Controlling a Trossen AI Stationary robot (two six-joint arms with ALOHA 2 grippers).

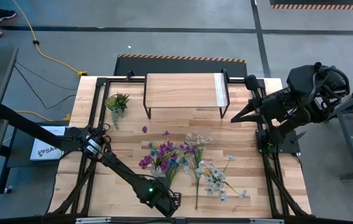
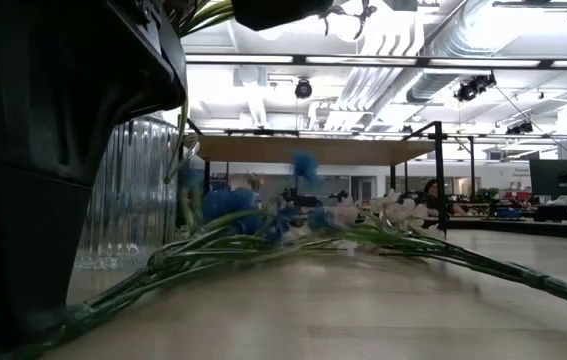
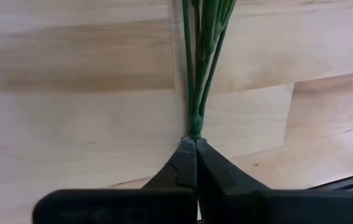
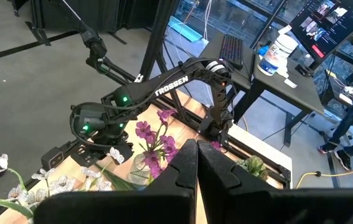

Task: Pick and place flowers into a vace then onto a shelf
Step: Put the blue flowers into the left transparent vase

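A spray of flowers with blue blossoms lies on the wooden table, its green stems running toward the near edge. There my left gripper is shut on the stem end. A purple spray stands in the ribbed glass vase. A white spray lies flat to the right of them. The shelf stands at the table's far side. My right gripper is shut, holding nothing, raised over the table's right edge. My left gripper pinches the bottom end of the bundled green stems between its two fingertips. The fingers come steeply from above at the table's near side, roughly in line with the stems. The stems and the blossoms rest on the tabletop.
A small green potted plant stands at the far left, beside the shelf. Bare wood lies between the sprays and the shelf, and right of the white spray. The table's near edge runs just behind my left gripper.
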